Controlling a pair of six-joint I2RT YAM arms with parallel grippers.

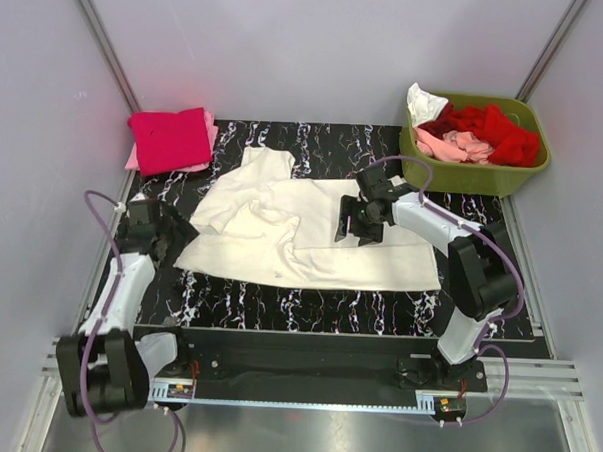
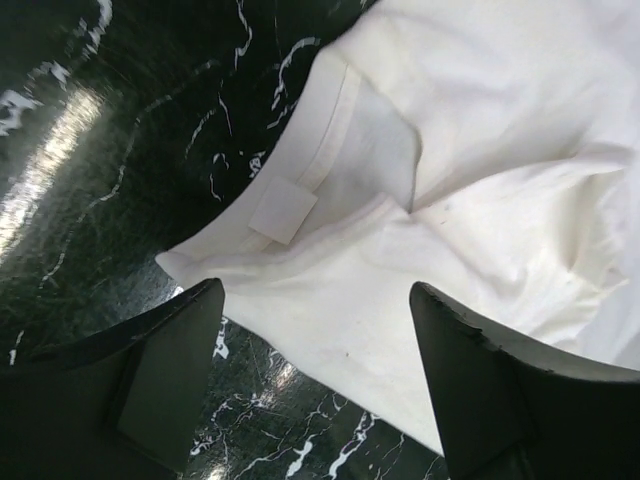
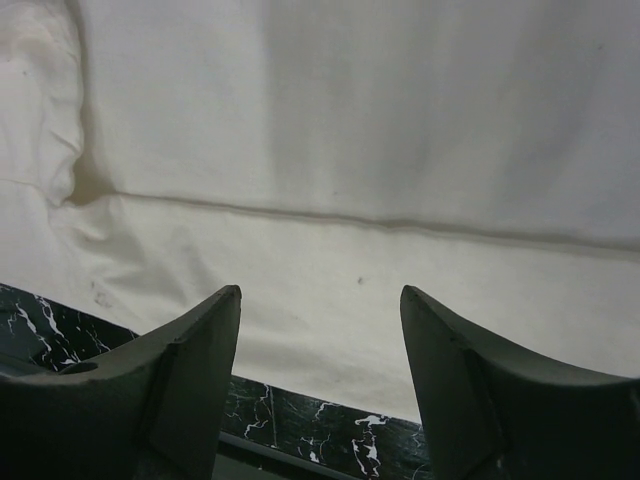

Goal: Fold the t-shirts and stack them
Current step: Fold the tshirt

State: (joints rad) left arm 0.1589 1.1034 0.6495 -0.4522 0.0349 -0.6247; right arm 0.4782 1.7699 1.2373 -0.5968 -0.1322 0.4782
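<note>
A large cream-white t-shirt [image 1: 311, 241] lies partly folded and rumpled across the middle of the black marble table. My left gripper [image 1: 181, 236] is open and empty at the shirt's left edge. In the left wrist view it [image 2: 317, 292] hovers over the collar and its neck label [image 2: 283, 212]. My right gripper [image 1: 350, 226] is open and empty above the shirt's right half. In the right wrist view it [image 3: 320, 292] is over the shirt's edge [image 3: 330, 330], below a fold line. A folded magenta-red t-shirt [image 1: 170, 138] sits on a pale pink one [image 1: 134, 161] at the back left.
An olive-green bin [image 1: 474, 175] stands at the back right, holding red [image 1: 491, 129], pink [image 1: 455, 145] and white [image 1: 424, 101] tees in a heap. The marbled table [image 1: 278, 295] shows bare in front of the shirt. Grey walls close in both sides.
</note>
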